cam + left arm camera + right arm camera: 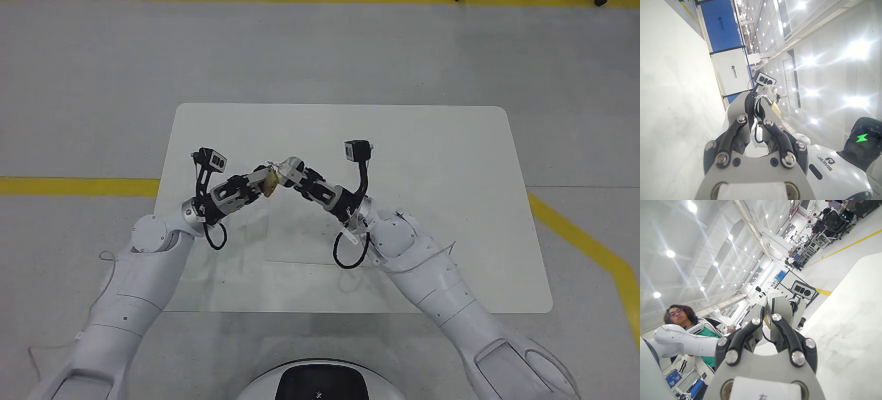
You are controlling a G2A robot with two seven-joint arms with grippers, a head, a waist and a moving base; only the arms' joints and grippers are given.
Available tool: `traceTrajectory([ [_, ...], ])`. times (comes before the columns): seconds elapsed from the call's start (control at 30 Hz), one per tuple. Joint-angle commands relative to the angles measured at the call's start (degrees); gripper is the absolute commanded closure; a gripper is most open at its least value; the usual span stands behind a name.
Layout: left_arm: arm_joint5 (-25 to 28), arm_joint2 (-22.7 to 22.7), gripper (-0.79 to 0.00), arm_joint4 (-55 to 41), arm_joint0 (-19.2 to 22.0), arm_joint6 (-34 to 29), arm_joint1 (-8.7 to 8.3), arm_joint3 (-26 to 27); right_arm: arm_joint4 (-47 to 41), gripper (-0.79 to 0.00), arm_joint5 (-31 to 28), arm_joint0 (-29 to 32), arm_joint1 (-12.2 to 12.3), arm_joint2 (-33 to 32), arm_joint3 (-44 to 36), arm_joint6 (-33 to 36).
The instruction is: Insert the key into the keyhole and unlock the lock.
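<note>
Both arms meet above the middle of the white table (450, 200). My left gripper (258, 185) (759, 106) is shut on a padlock (269, 180). Its silver shackle (761, 101) sits between the black pads and its brass body (776, 110) sticks out past them. Facing it, my right gripper (292, 168) (769, 308) is shut on a small key (784, 96), whose metal shaft lies right beside the lock body. A brass edge (766, 319) shows between the right fingers. I cannot tell whether the key sits in the keyhole.
The table stretches out to both sides and in front of the raised grippers. Yellow floor tape (70, 186) runs past the table's left and right ends. Each arm's wrist camera (358, 150) (210, 157) juts up beside the meeting point.
</note>
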State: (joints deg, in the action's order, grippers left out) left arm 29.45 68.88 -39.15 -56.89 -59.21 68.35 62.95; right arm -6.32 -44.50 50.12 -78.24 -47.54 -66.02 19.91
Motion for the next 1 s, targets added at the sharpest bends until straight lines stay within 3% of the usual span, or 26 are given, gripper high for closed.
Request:
traceTrajectory([
  [0.0,-0.03,0.03,0.0,0.05,0.01,0.06,0.03,0.06,0.51,0.0,0.38,-0.17,-0.18,0.24,-0.35,0.32],
  [0.3,-3.78,0.73,0.0,-8.22,-0.04,-3.63,0.42,-1.28,9.26,0.0,1.26,-0.3,-0.51,-0.52,-2.16,-2.26],
  [0.57,-7.84,-0.06,0.0,-14.86,2.52,-8.23,1.36,-6.35,16.08,0.0,-2.21,5.38,1.42,-8.3,-8.96,-7.36],
  [0.83,-13.58,-3.7,0.0,-18.2,6.85,-9.14,3.22,-9.74,39.63,0.0,7.09,13.54,3.21,-16.53,-20.16,-16.78],
  [0.97,-15.25,-5.63,0.0,-18.67,9.03,-9.12,4.22,-10.18,44.38,0.0,8.7,17.27,3.9,-20.13,-23.41,-20.25],
])
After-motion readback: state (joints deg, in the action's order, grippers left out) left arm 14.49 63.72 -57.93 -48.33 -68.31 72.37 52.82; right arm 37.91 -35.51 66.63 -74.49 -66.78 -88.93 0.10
